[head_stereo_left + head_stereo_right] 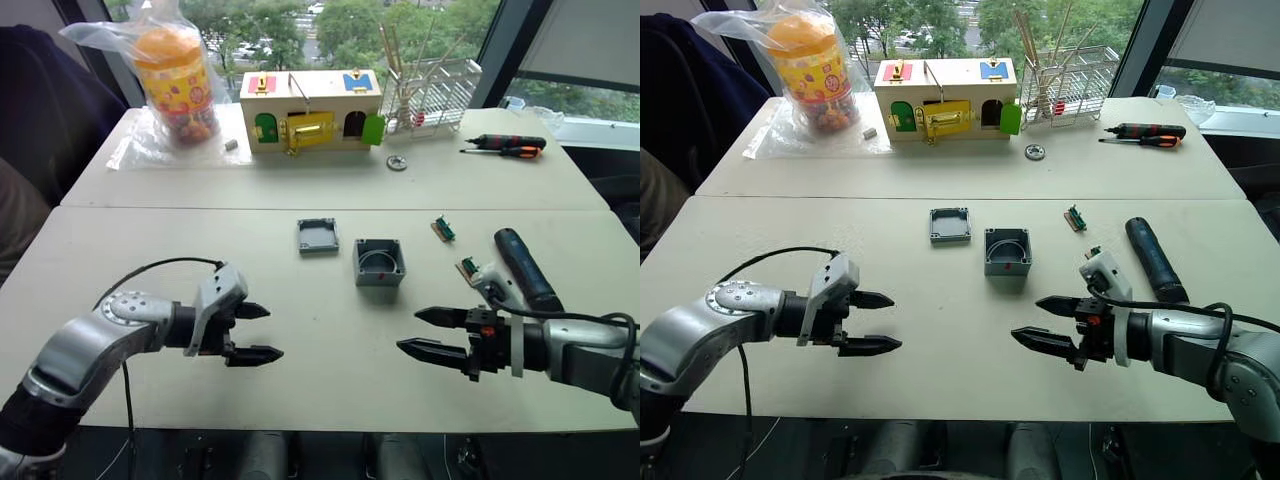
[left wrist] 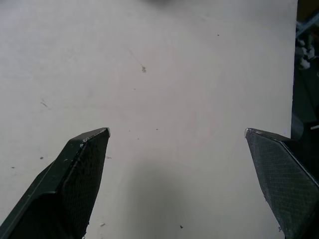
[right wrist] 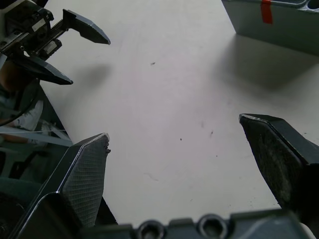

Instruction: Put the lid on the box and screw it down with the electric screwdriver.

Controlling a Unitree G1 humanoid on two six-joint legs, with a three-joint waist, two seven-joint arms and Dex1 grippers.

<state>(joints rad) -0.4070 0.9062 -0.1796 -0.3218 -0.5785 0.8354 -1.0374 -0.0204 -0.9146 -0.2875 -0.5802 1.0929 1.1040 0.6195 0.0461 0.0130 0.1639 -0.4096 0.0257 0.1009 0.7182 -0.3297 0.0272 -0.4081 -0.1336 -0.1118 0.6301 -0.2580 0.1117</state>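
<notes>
The box point(image 1: 379, 262) stands open-topped near the middle of the table point(image 1: 300, 300), its hollow showing a pale loop inside; a small red mark sits on its near wall. The lid point(image 1: 318, 235) lies flat just beside it on the robot's left, apart from it. The electric screwdriver point(image 1: 527, 270) lies on the table well to the right of the box, untouched.

Left gripper point(image 1: 256, 333): jaws apart, empty, above bare table. Right gripper point(image 1: 432, 333): jaws apart, empty, above bare table near the box.

Two small green circuit pieces point(image 1: 443, 229) lie between box and driver.

Far table: a wooden lock box point(image 1: 310, 110) with coloured doors, the green one swung open; a clear bag holding an orange-lidded jar point(image 1: 175, 75) with a printed label, writing illegible; a wire rack point(image 1: 430, 95) holding thin sticks; hand screwdrivers point(image 1: 505, 146).
</notes>
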